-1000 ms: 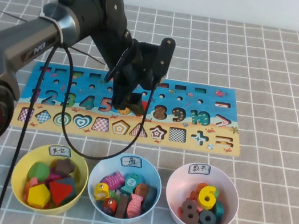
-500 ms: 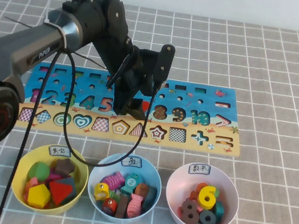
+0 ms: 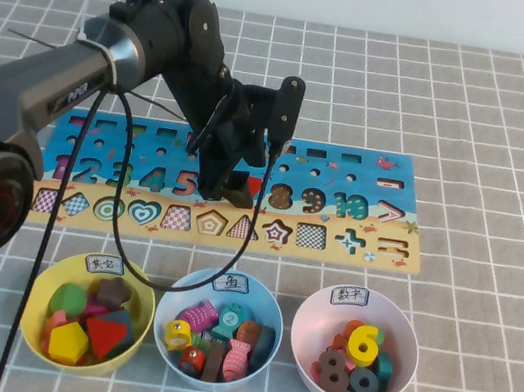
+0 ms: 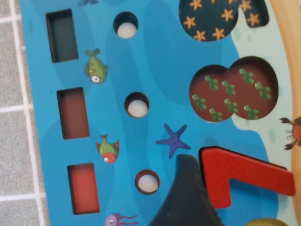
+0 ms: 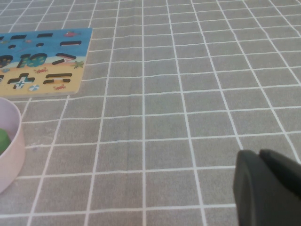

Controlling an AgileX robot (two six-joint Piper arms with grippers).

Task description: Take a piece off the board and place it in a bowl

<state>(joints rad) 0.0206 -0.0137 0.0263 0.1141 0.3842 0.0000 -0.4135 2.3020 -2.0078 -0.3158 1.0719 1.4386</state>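
The board [image 3: 347, 176] lies across the middle of the table and fills the left wrist view [image 4: 155, 70]. The red 7 [image 3: 254, 187] lies on it between an empty slot and the 8; most of it is hidden under my left gripper [image 3: 230, 191]. In the left wrist view the red 7 [image 4: 225, 172] lies flat on the blue, with a dark part of the gripper against one edge. The pink bowl [image 3: 402, 322] stands at the front right with several numerals in it. My right gripper [image 5: 261, 160] is shut and empty over bare cloth, out of the high view.
A yellow bowl [image 3: 41, 284] of shapes and a light blue bowl [image 3: 273, 315] of pieces stand left of the pink one. A black cable [image 3: 115, 221] hangs from the left arm over the board. The pink bowl's rim [image 5: 11, 141] and the board's end [image 5: 47, 52] show in the right wrist view.
Since a second ago the left arm came down slightly over the 7. It has moved only slightly in the last half second. Nothing else moved.
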